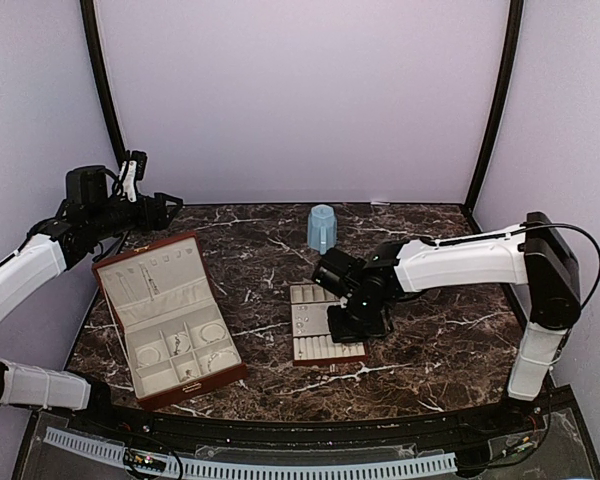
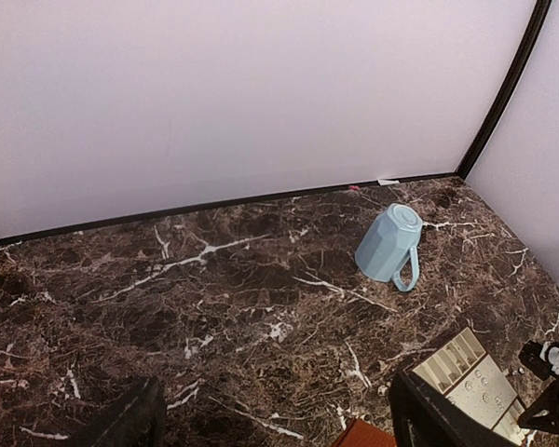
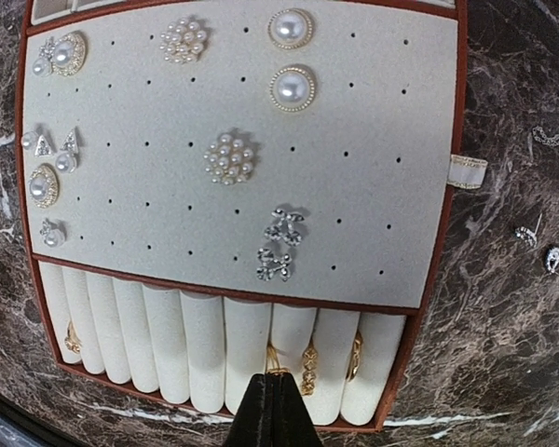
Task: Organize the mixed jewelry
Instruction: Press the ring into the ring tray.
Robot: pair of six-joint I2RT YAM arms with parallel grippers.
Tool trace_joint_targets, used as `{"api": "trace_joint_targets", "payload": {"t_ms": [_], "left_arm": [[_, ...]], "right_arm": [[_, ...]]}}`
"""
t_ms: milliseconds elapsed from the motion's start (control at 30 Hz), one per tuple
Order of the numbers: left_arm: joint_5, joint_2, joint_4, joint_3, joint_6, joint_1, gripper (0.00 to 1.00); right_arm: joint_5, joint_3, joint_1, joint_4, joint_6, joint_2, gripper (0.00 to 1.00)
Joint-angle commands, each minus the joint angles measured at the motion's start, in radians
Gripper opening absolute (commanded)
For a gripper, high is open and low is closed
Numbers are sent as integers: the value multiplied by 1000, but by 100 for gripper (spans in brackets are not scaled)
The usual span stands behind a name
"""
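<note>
L wrist view: L gripper (image 2: pixel 272 382) up above marble table (image 2: pixel 214 298). Fingers (image 2: pixel 130 419) spread wide, nothing but bare stone and a box corner between. Light-blue mug (image 2: pixel 388 242) at far-mid table, well apart from the rest.

Top view: L arm raised at far-left corner, beside the open reddish-brown box (image 1: pixel 192 386), not touching it. R arm reaching in from right, wrist low over near-right part of slotted tray (image 1: pixel 308 322), mid-table.

R wrist view: R gripper (image 3: pixel 272 382) at near edge of tray, over the ring rolls. Fingers (image 3: pixel 261 419) pressed together, tips right at a gold-coloured ring (image 3: pixel 273 358) seated in a slot. Cannot tell whether ring is nipped or only touched.

Jewelry locs:
- Stud pad (image 3: pixel 373 121) of tray: pearl studs (image 3: pixel 292 88) at far middle, pearl clusters (image 3: pixel 228 156) nearer centre, more small pearl pcs along L edge, two silver bow pieces (image 3: pixel 284 223) near the rolls.
- Ring rolls: other rings (image 3: pixel 309 365) just R of fingertips, one more at far L end.
- Loose on table, R of tray: thin chain (image 3: pixel 554 137) and two small studs (image 3: pixel 526 233), apart from tray rim.
- Box compartments, top view: bracelet hoop (image 1: pixel 212 332) at R, smaller hoops (image 1: pixel 148 354) at L; finer detail too small to read.
</note>
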Motion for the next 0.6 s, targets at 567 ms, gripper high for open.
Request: {"api": "trace_joint_targets", "payload": {"t_ms": [567], "left_arm": [[-3, -32, 8, -16, 18, 5, 86]], "right_arm": [[-36, -29, 9, 49, 10, -5, 1]]}}
